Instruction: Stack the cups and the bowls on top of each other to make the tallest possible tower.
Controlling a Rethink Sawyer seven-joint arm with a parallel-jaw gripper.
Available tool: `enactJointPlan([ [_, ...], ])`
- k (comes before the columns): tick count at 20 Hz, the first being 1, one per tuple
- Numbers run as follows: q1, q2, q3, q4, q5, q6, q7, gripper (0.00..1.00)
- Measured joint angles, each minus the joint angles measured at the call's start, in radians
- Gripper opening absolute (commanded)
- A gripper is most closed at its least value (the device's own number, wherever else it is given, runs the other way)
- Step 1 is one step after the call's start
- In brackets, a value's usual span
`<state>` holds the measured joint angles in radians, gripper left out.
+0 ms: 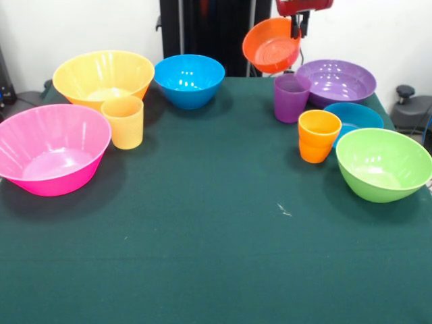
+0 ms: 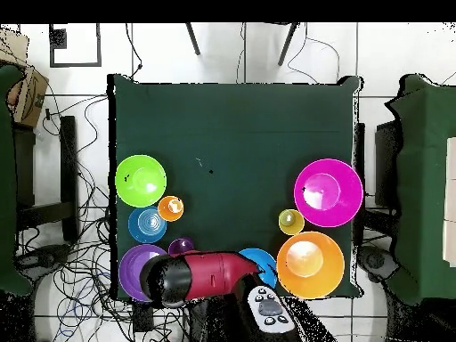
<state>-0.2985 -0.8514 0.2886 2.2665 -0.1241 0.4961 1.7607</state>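
Note:
My gripper (image 1: 297,28) hangs at the top of the front view, shut on the rim of the small red-orange bowl (image 1: 270,46). The bowl is tilted in the air above the table's far edge, over the purple cup (image 1: 291,98) and beside the wide purple bowl (image 1: 336,82). The orange cup (image 1: 318,135) stands alone on the cloth, apart from the held bowl, so no tower shows. The yellow-orange cup (image 1: 123,121) stands at the left. In the overhead view the red arm (image 2: 205,272) hides the gripper and the held bowl.
The big pink bowl (image 1: 50,158), big yellow bowl (image 1: 103,77) and medium blue bowl (image 1: 189,79) sit left and centre-back. The small blue bowl (image 1: 358,118) and lime green bowl (image 1: 383,164) sit at the right. The green cloth (image 1: 202,236) covers the table.

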Motion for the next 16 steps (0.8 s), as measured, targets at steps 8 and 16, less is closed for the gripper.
enactJointPlan([
  [8, -0.008, 0.0, 0.019, -0.002, 0.002, -0.013, 0.0, 0.0],
  [16, -0.016, -0.002, 0.039, -0.015, 0.017, -0.001, 0.0, 0.0],
])
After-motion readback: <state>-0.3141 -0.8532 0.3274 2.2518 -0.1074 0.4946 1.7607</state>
